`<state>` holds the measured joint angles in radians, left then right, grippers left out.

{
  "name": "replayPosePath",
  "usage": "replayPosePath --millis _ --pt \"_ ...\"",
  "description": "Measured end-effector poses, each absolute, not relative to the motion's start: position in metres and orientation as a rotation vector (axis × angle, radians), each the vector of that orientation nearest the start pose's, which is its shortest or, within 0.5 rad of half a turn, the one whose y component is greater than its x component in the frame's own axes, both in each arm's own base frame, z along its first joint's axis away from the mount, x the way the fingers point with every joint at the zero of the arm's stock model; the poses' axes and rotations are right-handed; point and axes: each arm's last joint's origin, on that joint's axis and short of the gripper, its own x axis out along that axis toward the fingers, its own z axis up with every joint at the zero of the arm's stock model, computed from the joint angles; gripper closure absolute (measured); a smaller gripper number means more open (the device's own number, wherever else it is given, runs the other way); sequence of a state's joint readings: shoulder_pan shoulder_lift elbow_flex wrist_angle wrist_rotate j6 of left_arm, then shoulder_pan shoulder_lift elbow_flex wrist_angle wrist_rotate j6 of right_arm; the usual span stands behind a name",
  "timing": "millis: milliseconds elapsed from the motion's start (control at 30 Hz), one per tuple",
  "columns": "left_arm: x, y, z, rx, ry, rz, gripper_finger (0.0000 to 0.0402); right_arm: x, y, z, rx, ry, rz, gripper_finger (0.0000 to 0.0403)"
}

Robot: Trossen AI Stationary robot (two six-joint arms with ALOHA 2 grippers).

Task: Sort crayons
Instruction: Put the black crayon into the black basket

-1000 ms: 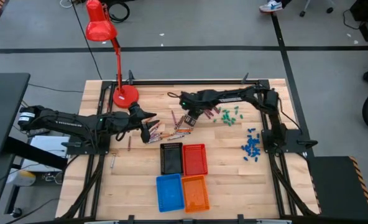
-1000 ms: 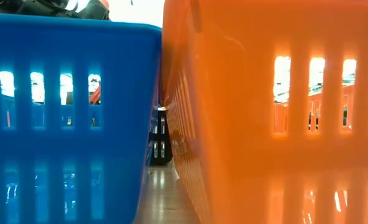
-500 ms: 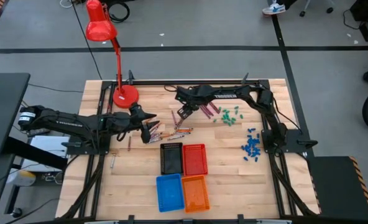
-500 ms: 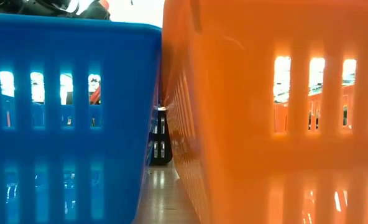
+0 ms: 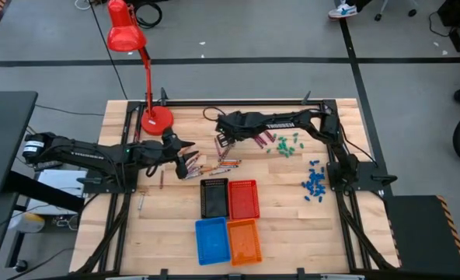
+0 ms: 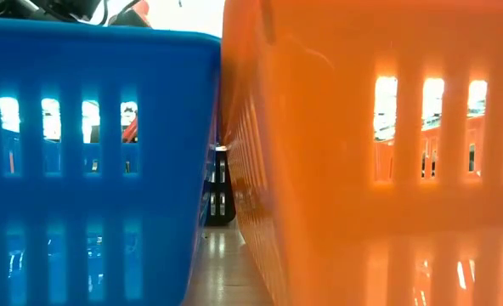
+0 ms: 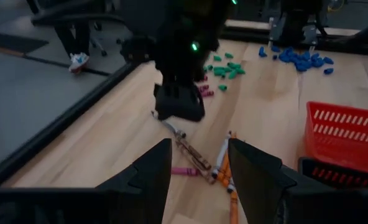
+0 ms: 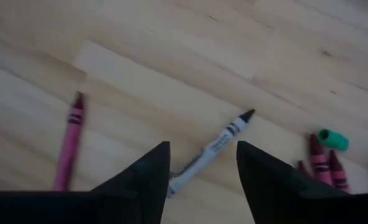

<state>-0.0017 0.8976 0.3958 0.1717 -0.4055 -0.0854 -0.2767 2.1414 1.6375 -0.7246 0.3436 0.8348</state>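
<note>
Seen from above, the crayons [image 5: 214,163] lie scattered on the wooden table [image 5: 292,218] just beyond the black basket [image 5: 214,197] and red basket [image 5: 243,198], with the blue basket [image 5: 211,240] and orange basket [image 5: 243,240] nearer the table's front edge. The left gripper [image 5: 189,165] sits at the near end of that scatter, and the right gripper [image 5: 221,142] hangs over its far end, close to a few maroon crayons [image 5: 259,138] and the green pieces [image 5: 287,145]; the blue pieces [image 5: 315,182] lie well apart to the right. The wrist views settle the jaws. The left wrist view shows its fingers [image 7: 148,177] spread with nothing between them, crayons [image 7: 224,163] on the wood ahead. The right wrist view shows its fingers [image 8: 148,174] also parted and empty, above a pale grey crayon [image 8: 210,151] with a pink crayon [image 8: 68,144] off to one side. The low view gives only the blue basket [image 6: 90,161] and orange basket [image 6: 370,153] walls up close.
</note>
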Motion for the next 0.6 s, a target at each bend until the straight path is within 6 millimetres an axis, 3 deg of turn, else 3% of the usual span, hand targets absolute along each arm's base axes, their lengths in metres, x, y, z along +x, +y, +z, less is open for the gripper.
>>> replayPosePath --millis 333,600 --pt "0.189 0.011 0.216 0.049 0.303 0.401 0.023 0.424 -0.105 0.158 0.69 0.876 -1.16 0.0218" --pt "0.188 0.005 0.209 0.03 0.377 0.277 0.023 0.425 -0.105 0.157 0.697 0.807 -1.219 0.0218"
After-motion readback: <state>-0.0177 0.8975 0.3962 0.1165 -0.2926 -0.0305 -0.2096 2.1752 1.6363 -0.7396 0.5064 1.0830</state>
